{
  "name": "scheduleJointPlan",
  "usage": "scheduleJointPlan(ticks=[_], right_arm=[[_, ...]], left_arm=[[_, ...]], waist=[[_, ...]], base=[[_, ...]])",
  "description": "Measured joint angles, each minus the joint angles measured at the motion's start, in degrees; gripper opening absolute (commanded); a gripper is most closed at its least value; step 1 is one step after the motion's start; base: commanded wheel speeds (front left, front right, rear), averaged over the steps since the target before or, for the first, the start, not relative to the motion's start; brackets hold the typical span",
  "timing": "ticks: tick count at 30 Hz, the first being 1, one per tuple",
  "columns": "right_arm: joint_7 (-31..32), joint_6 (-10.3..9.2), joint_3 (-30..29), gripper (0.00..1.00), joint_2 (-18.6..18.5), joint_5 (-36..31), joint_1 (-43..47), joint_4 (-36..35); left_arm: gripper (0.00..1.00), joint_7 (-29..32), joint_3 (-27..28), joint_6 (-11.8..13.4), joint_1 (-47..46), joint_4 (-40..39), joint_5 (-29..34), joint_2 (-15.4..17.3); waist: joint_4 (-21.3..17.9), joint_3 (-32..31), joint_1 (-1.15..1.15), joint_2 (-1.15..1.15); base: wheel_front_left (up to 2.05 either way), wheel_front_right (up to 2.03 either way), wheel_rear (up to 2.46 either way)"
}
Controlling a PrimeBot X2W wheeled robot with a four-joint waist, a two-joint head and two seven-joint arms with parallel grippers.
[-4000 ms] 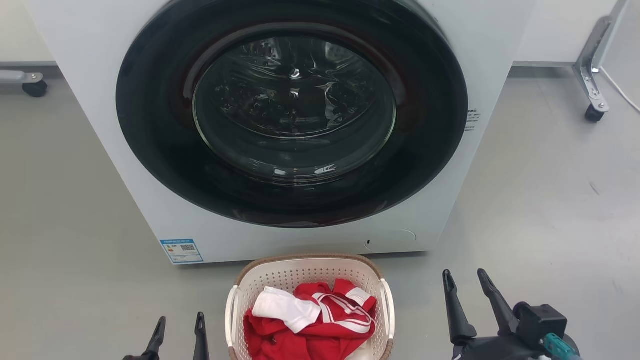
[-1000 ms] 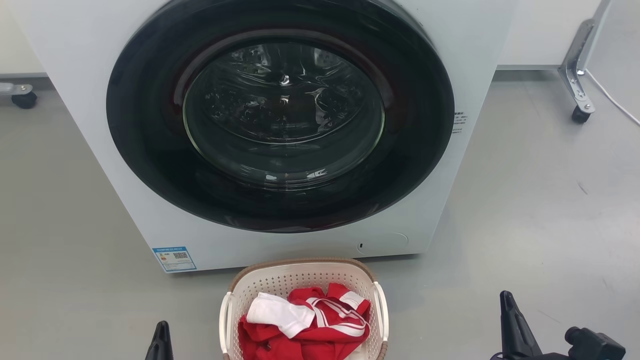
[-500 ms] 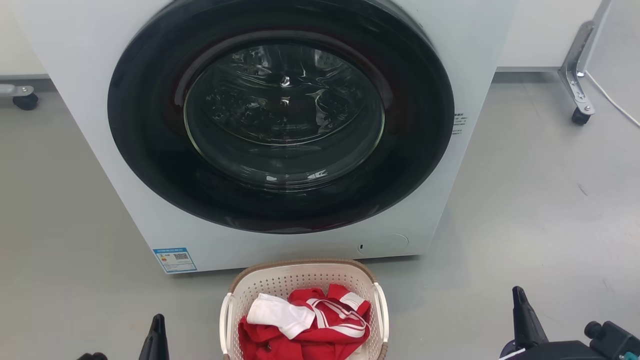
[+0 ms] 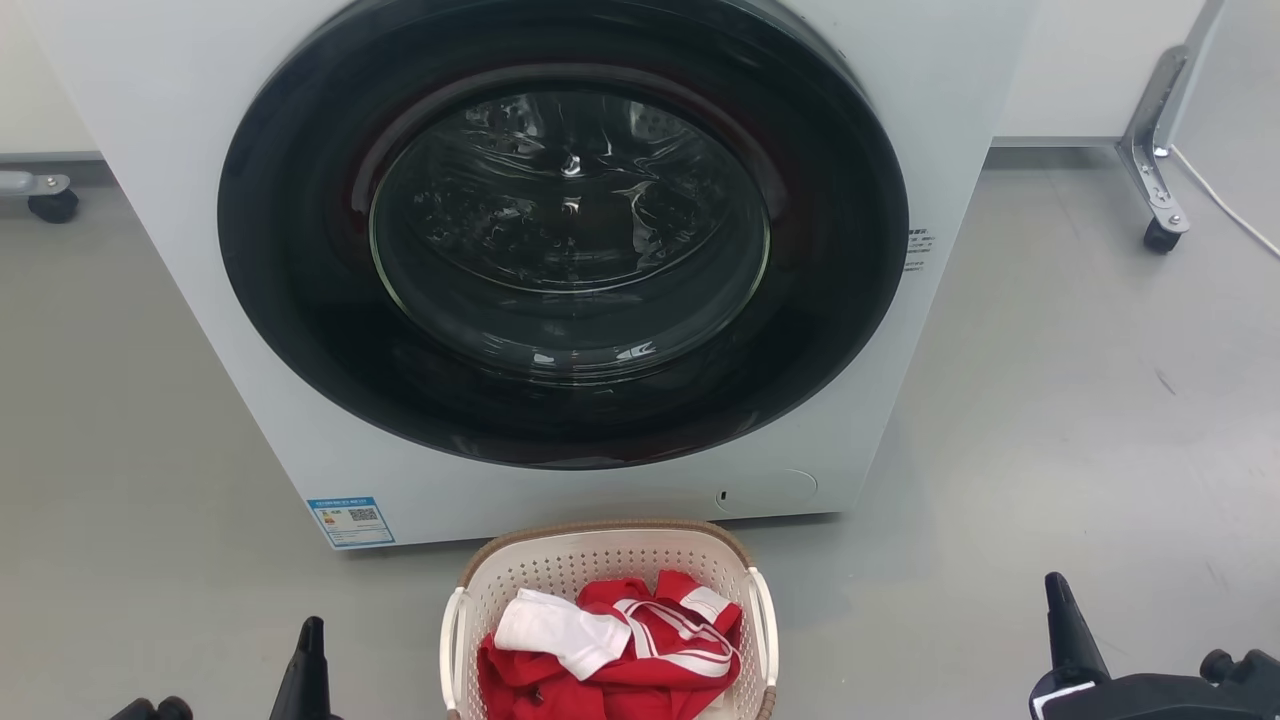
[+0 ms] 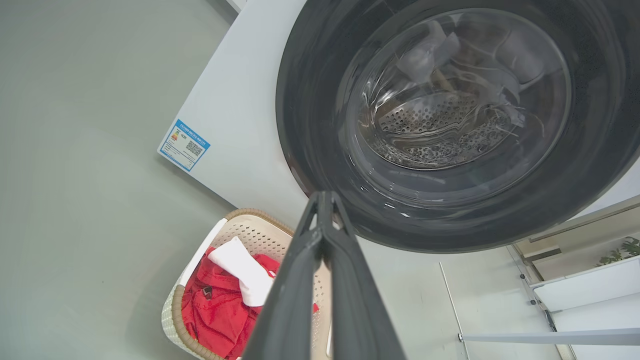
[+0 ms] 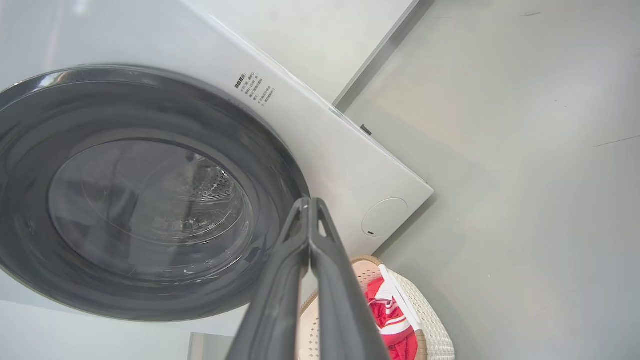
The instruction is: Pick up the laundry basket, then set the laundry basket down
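Beside the laundry basket (image 4: 600,562) lies open floor (image 4: 960,600); left tool (image 5: 324,201) and right tool (image 6: 308,206) are pressed together.

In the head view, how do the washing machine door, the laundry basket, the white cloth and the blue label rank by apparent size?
Largest to smallest:
1. washing machine door
2. laundry basket, partly cut off by the bottom edge
3. white cloth
4. blue label

The right gripper (image 4: 1066,612) is sliding out toward the lower right corner of the head view, ending well apart from the laundry basket (image 4: 600,527), with its two fingers closed together instead of spread. The left gripper (image 4: 308,650) is near the bottom edge at lower left, its fingers also closed. The camera is shifting, so the whole scene is drifting slightly down and left.
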Motion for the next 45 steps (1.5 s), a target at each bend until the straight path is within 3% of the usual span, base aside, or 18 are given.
scheduleJointPlan(ticks=[45], right_arm=[[8.95,6.66,-10.47,0.0,0.66,35.27,-4.95,6.26]], left_arm=[[0.0,9.01,5.41,-6.5,-7.92,5.71,-37.01,-0.64]], waist=[[0.16,-0.65,0.0,0.0]], base=[[0.0,0.0,0.0]])
